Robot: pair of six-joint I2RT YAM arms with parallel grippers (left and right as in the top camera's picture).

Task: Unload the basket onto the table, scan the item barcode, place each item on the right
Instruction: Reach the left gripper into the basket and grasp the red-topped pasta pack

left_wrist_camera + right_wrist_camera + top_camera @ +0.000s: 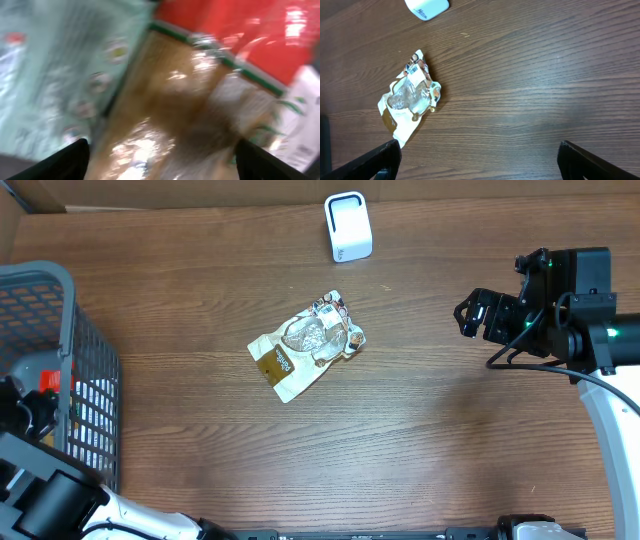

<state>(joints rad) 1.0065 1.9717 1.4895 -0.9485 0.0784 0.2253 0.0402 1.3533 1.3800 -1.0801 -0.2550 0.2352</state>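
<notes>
The crumpled clear-and-gold plastic snack packet [308, 345] lies flat near the middle of the table, well apart from the small white box scanner [348, 227] at the table's far edge. It looks light, soft and slippery, likely to buckle; a pinch on a flat sealed border seems safest. The right tool [472, 317] hovers near the right edge, fingers spread wide and empty. The left tool [161, 162], also parted, hangs over the grey wire basket [68, 310] at the left edge.

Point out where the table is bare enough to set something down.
Bare wood runs along the near edge below the packet, and between the packet and the right tool. The strip between the basket and the packet is free too. Crowded: inside the basket, where packaged goods lie.
</notes>
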